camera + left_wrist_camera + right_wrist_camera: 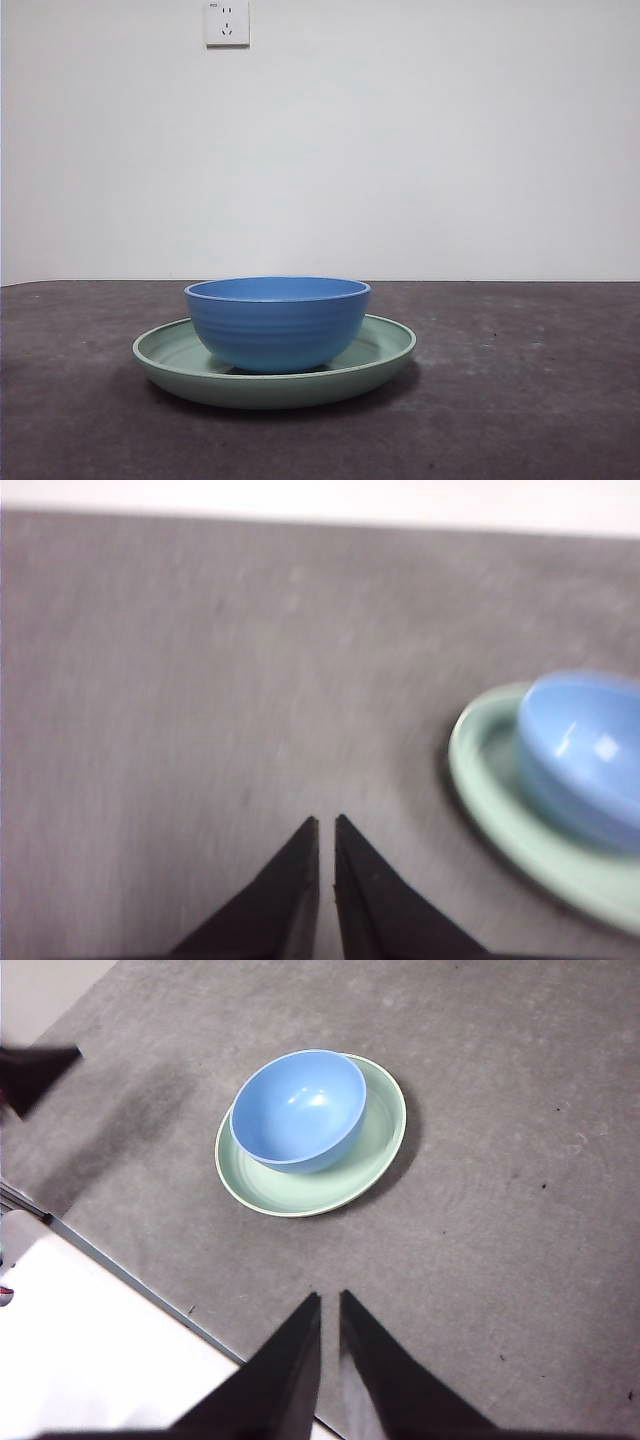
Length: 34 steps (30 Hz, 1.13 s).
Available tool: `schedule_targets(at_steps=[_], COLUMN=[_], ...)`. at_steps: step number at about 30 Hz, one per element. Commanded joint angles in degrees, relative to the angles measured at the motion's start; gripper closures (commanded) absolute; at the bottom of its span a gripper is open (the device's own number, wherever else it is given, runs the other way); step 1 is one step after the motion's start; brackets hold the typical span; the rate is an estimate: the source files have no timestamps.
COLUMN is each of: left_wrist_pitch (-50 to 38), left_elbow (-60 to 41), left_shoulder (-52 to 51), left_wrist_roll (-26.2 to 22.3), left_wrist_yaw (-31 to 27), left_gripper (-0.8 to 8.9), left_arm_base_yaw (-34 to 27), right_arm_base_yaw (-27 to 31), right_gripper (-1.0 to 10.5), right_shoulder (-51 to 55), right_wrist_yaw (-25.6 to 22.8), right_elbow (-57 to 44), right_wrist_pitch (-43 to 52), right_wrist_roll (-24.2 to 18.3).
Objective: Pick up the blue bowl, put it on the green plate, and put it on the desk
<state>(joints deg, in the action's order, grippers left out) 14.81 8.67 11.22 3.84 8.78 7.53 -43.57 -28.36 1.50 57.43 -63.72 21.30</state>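
green plate (385,360) on desk (540,400) holds upright, empty blue bowl (277,322).

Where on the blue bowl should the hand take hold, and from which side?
Likely the rim of the blue bowl, from above, one finger inside and one outside. It sits upright and open in the green plate, whose raised rim blocks a low side approach.
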Motion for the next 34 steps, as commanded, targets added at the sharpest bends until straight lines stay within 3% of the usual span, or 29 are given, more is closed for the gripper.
schedule_targets(at_steps=[1,7,13,34], left_wrist_pitch=[-0.96,-1.11,-1.75,-2.62], left_elbow=[-3.17,-6.82,-7.15,-7.39], left_shoulder=[-2.91,-8.26,-11.06,-11.06], left_wrist_roll=[0.00,0.26,0.26,0.26], left_wrist_yaw=[-0.24,-0.96,-8.70,-8.81], left_gripper=[7.87,7.87,7.87,7.87], left_arm_base_yaw=[-0.68,-2.49,-2.80,-2.80], right_arm_base_yaw=[-0.59,-0.59,-0.59,-0.59], right_gripper=[9.2,9.2,9.2,9.2], right_shoulder=[-0.33,-0.33,-0.33,-0.33], right_wrist_yaw=[-0.04,-0.04,-0.04,-0.04], right_elbow=[0.33,0.33,0.33,0.33], right_wrist_pitch=[0.70,0.70,0.70,0.70], right_wrist_roll=[0.37,0.37,0.35,0.37])
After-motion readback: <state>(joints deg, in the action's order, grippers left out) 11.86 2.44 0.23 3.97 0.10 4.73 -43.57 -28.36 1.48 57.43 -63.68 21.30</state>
